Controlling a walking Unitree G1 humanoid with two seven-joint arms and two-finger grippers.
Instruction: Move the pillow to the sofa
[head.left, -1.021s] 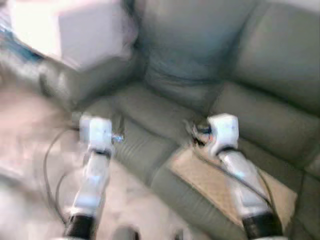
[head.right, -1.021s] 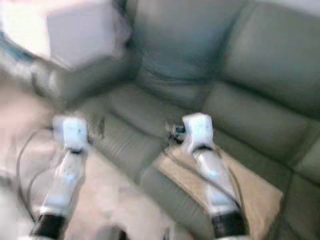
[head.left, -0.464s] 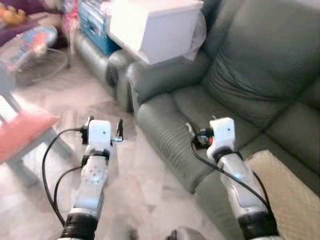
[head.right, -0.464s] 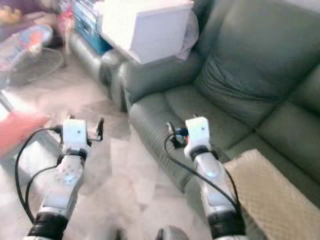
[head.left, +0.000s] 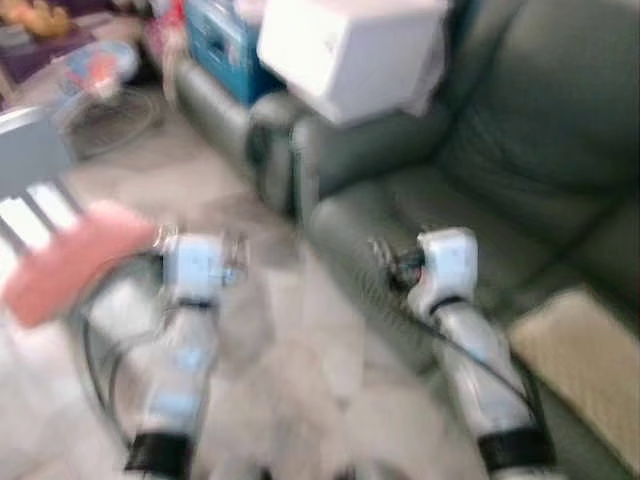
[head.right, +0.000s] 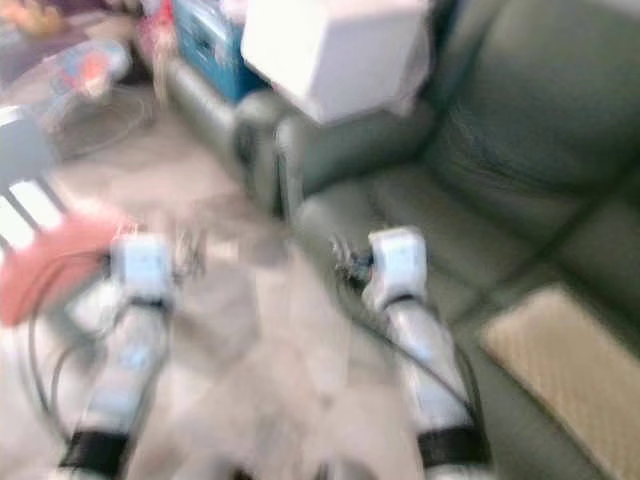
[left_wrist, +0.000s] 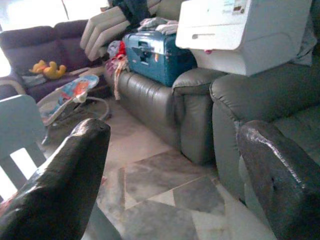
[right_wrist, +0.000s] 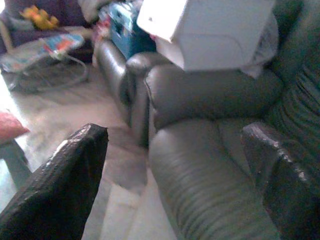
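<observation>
The grey-green sofa (head.left: 520, 170) takes up the head views from twelve round to four o'clock, its padded armrest (right_wrist: 210, 92) jutting toward the middle. A big white box (head.left: 350, 50) sits on that armrest at about twelve, with a teal case (left_wrist: 157, 55) on the next armchair (left_wrist: 150, 95) just beyond it. A tan quilted mat (head.right: 560, 365) lies on the sofa seat at four o'clock. Pale tiled floor (left_wrist: 160, 180) covers the middle and lower left. Toward ten o'clock, far back, stand a dark purple couch (left_wrist: 35, 45) and a baby bouncer (left_wrist: 75, 95). The pink pillow (head.left: 75, 262) lies at nine o'clock on a pale slatted chair (head.left: 35, 180), well apart from the sofa.

The left gripper (left_wrist: 170, 170) hangs over the floor, fingers spread wide with nothing between them; the pillow is just beside it at its nine o'clock. The right gripper (right_wrist: 175, 175) is likewise spread and empty, before the sofa's seat front, with the pillow far off at nine o'clock.
</observation>
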